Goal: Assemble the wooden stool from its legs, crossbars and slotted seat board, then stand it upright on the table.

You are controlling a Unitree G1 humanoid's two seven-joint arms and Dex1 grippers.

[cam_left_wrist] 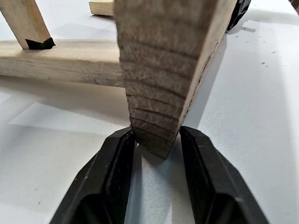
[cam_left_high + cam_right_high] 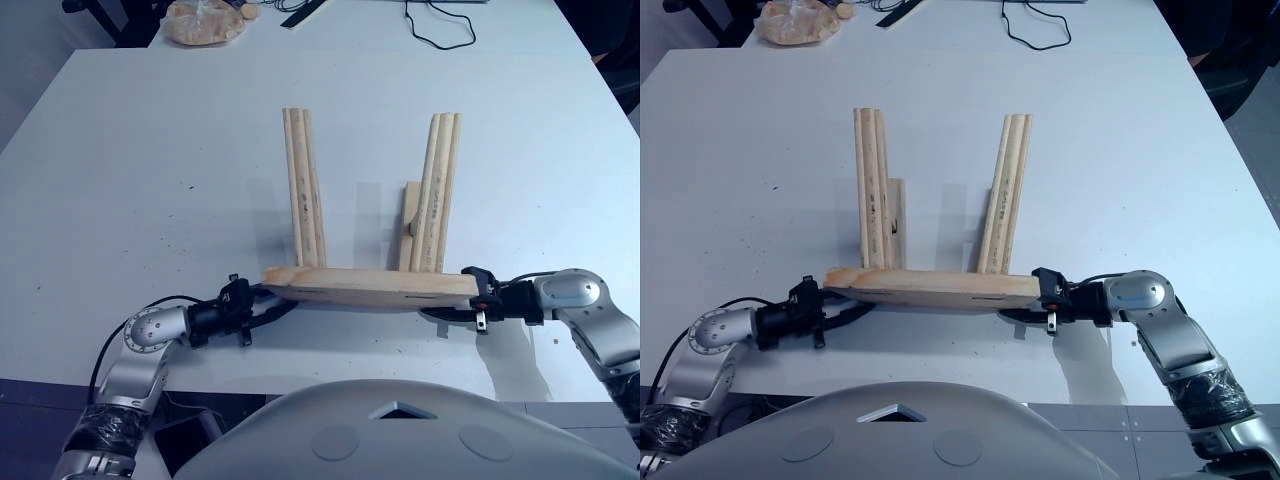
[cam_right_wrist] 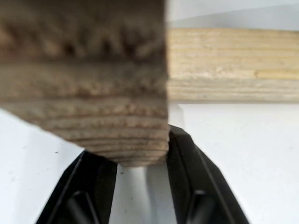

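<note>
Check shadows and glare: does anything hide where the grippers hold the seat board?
Left eye view: no glare, soft shadow on the table beneath the right gripper; left wrist view: seat board end lit, shade under it; right wrist view: bright table between the fingers.

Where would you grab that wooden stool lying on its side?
At the two short ends of the seat board, coming in from left and right, as the left end effector and right end effector do. Both ends stand free, while the legs jut away across the table.

Bright overhead light, soft shadows
</note>
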